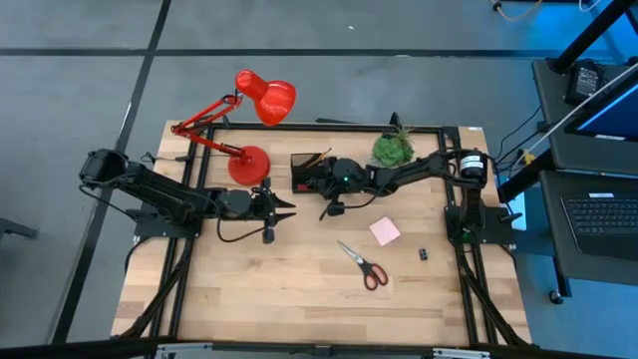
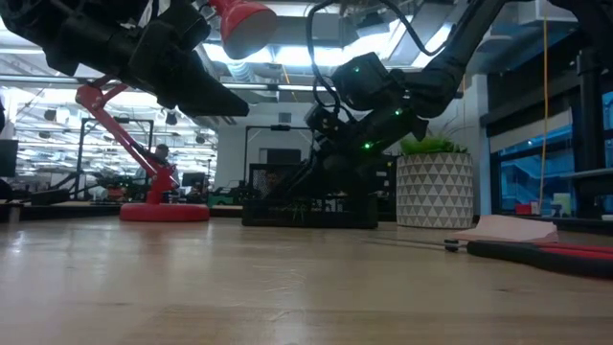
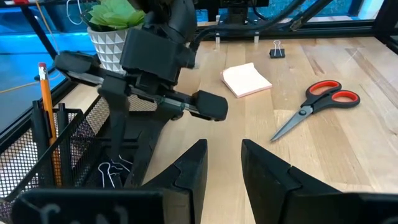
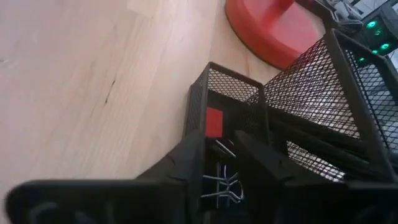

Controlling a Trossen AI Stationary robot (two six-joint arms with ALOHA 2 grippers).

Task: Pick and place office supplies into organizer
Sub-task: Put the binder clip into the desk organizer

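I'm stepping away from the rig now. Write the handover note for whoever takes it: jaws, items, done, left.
Right gripper: over the organizer, jaws slightly apart above a compartment holding a binder clip and a small red block; nothing held.
Left gripper: hovering beside the organizer, near the lamp base, jaws open, empty.
Done: orange pencil standing in the taller section; clip and red block in the tray.
Left on the table: scissors, pink sticky-note pad, one black clip.
Suggested next: probably the sticky pad, nearest the right arm.
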